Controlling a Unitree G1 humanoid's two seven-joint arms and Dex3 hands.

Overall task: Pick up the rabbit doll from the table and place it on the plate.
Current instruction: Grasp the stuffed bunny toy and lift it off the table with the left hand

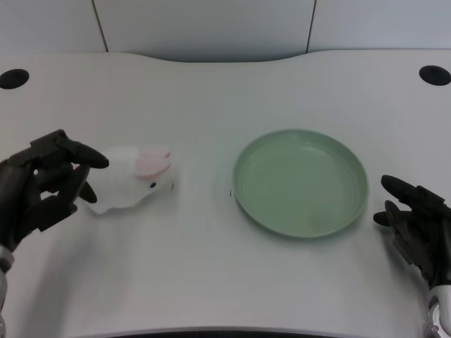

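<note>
A white rabbit doll (134, 177) with pink ears lies on the table left of centre, its head pointing right. My left hand (44, 184) sits at the doll's left end, its fingers curled and held above the doll; the doll still rests on the table. The fingers do not grip it. A green plate (301, 182) with nothing on it stands to the right of the doll, a short gap between them.
My right hand (417, 227) rests at the lower right, just beyond the plate's rim. Two black round holes (13, 77) (434, 74) sit in the table's far corners. The table's front edge runs along the picture's bottom.
</note>
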